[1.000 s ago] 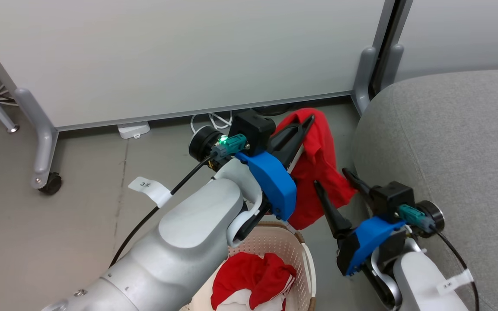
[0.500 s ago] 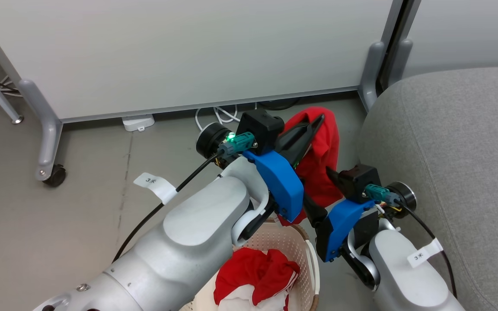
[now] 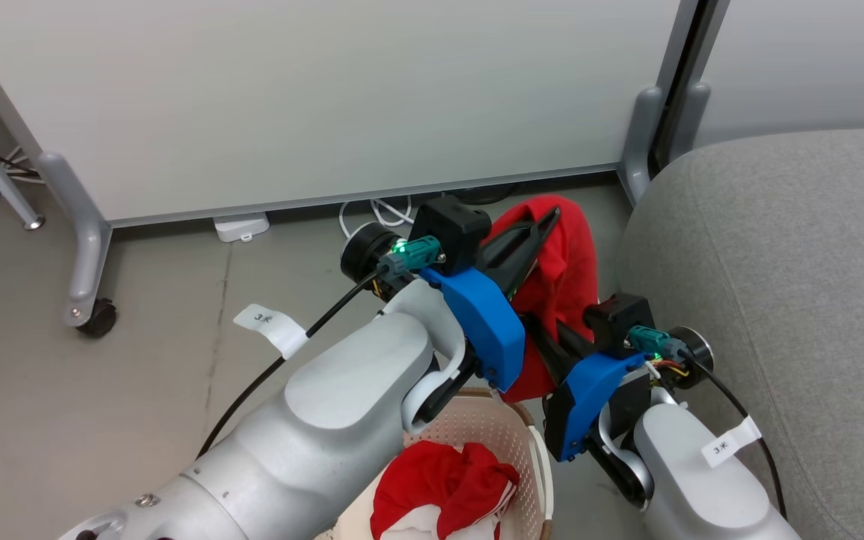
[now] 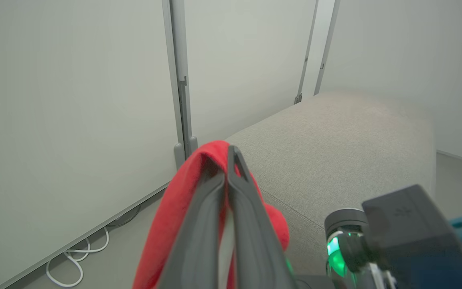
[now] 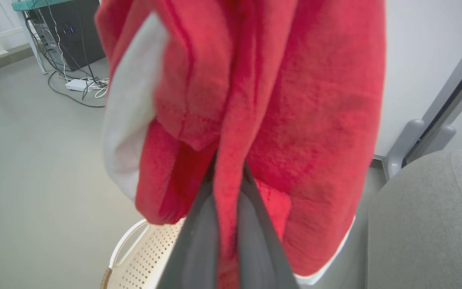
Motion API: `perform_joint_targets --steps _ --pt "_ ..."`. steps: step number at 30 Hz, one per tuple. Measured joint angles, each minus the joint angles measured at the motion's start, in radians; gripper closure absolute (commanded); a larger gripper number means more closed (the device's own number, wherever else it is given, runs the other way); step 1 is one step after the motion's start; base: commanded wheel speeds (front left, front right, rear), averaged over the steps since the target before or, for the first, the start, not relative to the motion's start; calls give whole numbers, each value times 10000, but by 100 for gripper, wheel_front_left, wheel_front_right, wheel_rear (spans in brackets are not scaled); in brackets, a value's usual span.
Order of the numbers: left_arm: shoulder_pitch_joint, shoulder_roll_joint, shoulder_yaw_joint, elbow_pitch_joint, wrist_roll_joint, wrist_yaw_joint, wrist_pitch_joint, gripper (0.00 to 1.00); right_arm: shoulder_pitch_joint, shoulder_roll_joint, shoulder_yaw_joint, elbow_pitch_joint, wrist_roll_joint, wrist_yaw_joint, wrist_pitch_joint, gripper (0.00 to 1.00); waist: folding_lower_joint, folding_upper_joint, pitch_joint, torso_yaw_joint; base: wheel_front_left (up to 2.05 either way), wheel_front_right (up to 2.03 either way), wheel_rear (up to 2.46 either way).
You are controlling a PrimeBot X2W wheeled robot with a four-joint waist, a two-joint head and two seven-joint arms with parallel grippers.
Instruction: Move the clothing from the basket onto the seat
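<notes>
Left pincer (image 3: 541, 219): fingers pressed together on the top fold of a red garment (image 3: 571, 262). The cloth drapes over the tips and falls down both sides.

Right pincer (image 5: 229, 176): below and just beside the left one, jaws closed on a lower fold of the same garment. Red cloth with white trim bunches above and around its tips.

The garment hangs between the two pincers, lifted clear of the basket (image 3: 477, 427). The basket sits under the right pincer and beneath the hanging hem. A heap of red-and-white clothing (image 3: 439, 480) lies in it, below the left forearm.

Seat (image 3: 777, 262): just beside the right pincer on its outer side, ahead and to the right of the left pincer's tips. No red cloth lies on the part in view.

Step, as I read it: a regrasp, the right pincer having just closed on the garment and the left about to let go. One garment is out in a two-point hold but not yet over the seat. That puts it early in the task, with a heap left to move.

Next move calls for:
- Open the left pincer and leave the garment hanging from the right one, with both staying about where they are.
- After that, raise the hem above the cushion's rounded edge.
- Let go with the right pincer only once the bulk is well in from that edge, or the cloth may slide to the floor.
- Stay off the partition panel (image 3: 327, 97) beyond the left tips.
</notes>
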Motion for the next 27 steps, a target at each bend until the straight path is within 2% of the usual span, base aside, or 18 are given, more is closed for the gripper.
perform_joint_targets --steps 10,11,12,13,27 --pt "2 0 -169 127 -290 35 -31 100 6 0 92 184 159 0 -127 100 0 0 -184 -139 0 0 0" --pt "3 0 -180 130 -303 40 -44 66 7 0 96 186 174 0 -142 100 0 0 -199 -146 0 0 0" --pt "3 0 -194 138 -353 42 -46 37 7 0 98 192 176 0 -148 100 -1 0 -213 -151 0 0 0" --pt "3 0 -211 148 -366 61 -46 2 7 0 102 199 178 0 -182 100 0 0 -223 -155 0 0 0" --pt "3 -2 -345 374 -623 209 -96 0 12 0 -13 234 169 0 -198 100 -1 0 -286 -144 0 0 0"
